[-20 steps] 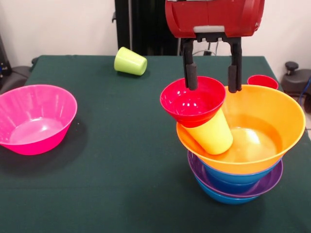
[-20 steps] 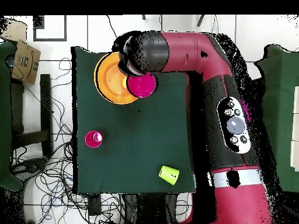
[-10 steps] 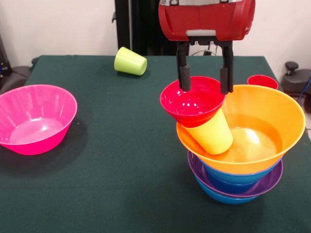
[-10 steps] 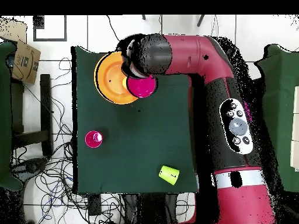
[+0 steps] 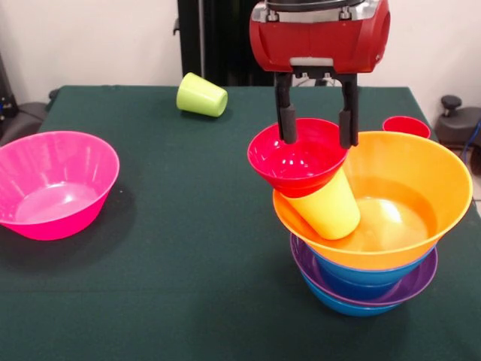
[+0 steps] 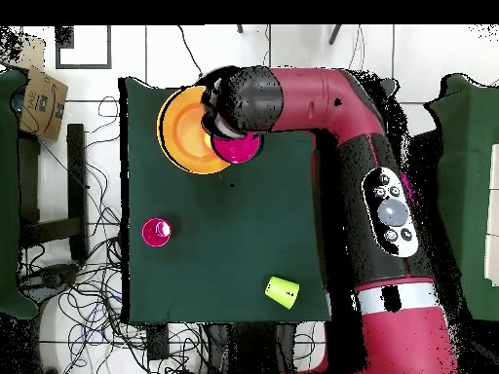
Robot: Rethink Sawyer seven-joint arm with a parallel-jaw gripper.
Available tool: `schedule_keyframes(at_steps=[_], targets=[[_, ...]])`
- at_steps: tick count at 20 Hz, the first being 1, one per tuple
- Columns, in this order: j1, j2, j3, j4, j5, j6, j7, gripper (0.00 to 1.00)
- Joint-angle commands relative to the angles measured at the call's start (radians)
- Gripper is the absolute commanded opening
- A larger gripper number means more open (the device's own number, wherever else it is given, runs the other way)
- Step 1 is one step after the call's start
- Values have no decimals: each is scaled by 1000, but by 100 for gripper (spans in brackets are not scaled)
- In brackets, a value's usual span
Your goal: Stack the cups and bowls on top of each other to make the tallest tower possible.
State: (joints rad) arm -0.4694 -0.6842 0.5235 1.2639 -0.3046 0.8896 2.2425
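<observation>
The tower stands at the right of the front view: blue (image 5: 338,301) and purple (image 5: 421,282) bowls at the bottom, with the wide orange bowl (image 5: 409,180) above them. A yellow cup (image 5: 327,204) leans tilted inside the orange bowl. The small red bowl (image 5: 297,159) rests on that cup. My gripper (image 5: 316,140) hangs open over the red bowl's back part, one finger above it and one at its right rim. The overhead view shows the orange bowl (image 6: 190,131) and red bowl (image 6: 237,148); the arm hides the gripper there.
A large pink bowl (image 5: 56,184) sits upright at the left on the green table (image 5: 188,263). A lime green cup (image 5: 201,95) lies on its side at the back. A red cup (image 5: 406,126) stands behind the orange bowl.
My gripper has shifted a little to the left in the front view, staying open over the red bowl. The tower and the loose pieces have not moved.
</observation>
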Motion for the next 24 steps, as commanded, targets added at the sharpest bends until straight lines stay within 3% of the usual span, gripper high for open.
schedule_keyframes(at_steps=[1, 24], targets=[[7, 39, 19, 99, -63, 33, -207, 100], [23, 45, 28, 95, -47, 20, -173, 100]])
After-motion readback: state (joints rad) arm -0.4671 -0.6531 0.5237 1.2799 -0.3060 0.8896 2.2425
